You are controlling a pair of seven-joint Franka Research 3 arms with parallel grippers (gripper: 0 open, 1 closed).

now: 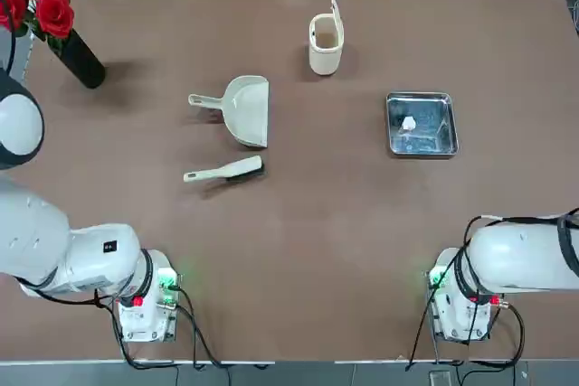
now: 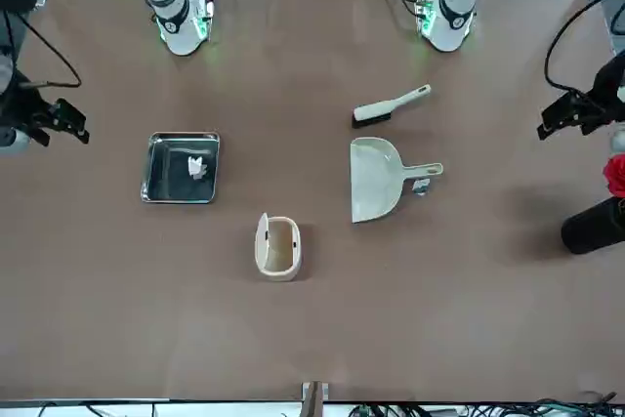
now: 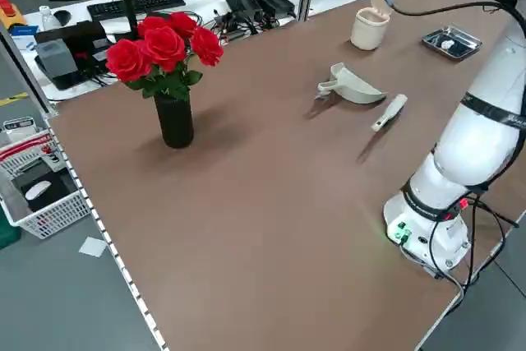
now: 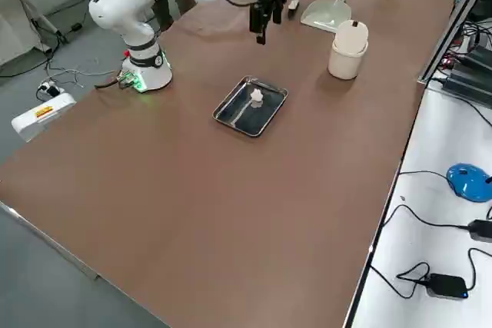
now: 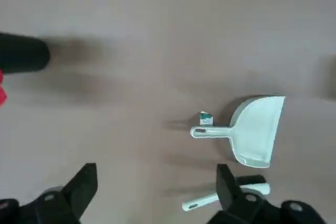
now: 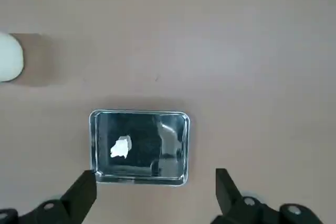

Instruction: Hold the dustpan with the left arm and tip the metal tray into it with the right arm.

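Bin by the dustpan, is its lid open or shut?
Open: the lid stands up at one end of the bin, and the inside shows.

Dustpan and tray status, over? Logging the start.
Both grippers open, empty. Dustpan flat, brush close by. Tray holds white scrap.

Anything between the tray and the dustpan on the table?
Nothing visible on the straight line from tray to dustpan. Bin stands off that line, toward the table edge opposite the arm bases.
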